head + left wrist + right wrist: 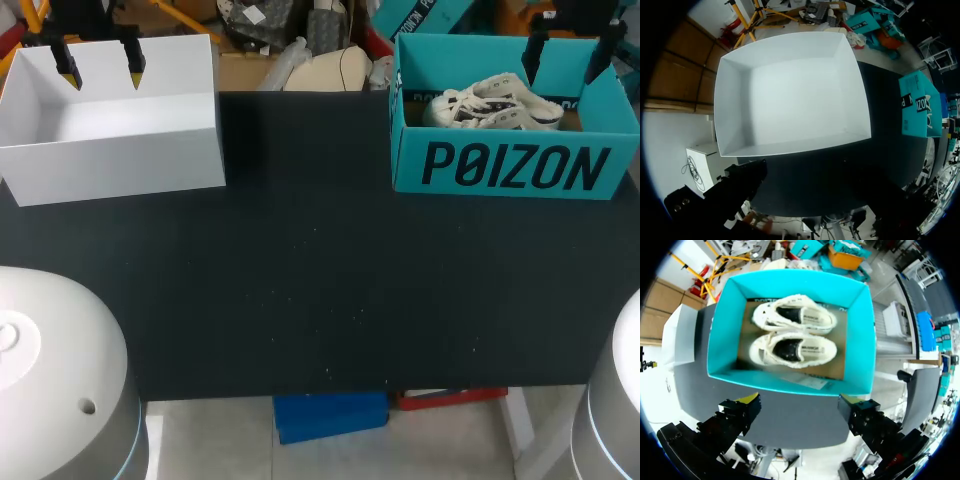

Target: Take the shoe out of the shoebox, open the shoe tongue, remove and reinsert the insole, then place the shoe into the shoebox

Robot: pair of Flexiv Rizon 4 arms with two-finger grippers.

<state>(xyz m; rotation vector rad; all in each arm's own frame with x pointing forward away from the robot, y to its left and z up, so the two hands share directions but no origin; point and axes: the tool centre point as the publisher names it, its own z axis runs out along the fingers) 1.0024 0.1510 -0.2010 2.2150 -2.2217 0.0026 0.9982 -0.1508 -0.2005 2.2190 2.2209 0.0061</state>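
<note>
- Left gripper [101, 72]: ours, coming in from the left of the head view; fingers spread wide, gripping nothing; it hangs above the white box [120, 150], yellow tips over the box's far wall.
- Left gripper in its own wrist view [807, 185]: we see two dark fingers set far apart; the white box [790, 95] lies ahead of them, its open top facing the camera.
- Right gripper [570, 55]: ours, coming in from the right; fingers likewise spread wide, gripping nothing; it hangs above the far side of the shoebox [515, 165].
- Right gripper in its own wrist view [799, 407]: a yellow tip shows on each finger; the shoebox [720, 340] lies ahead, all four walls in sight.
- Shoebox: teal, lid off, upright at the far right of the table [300, 280]; dark print on its near wall; brown cardboard floor.
- Shoes [792, 349]: a white pair, inside the shoebox; we count two, side by side along the box's length, soles down, openings up with dark lining showing; each lies just beside the other; neither is touched by a gripper.
- White box: at the far left of the table; well apart from the shoebox.
- Table: black top; both boxes stand along its far edge.
</note>
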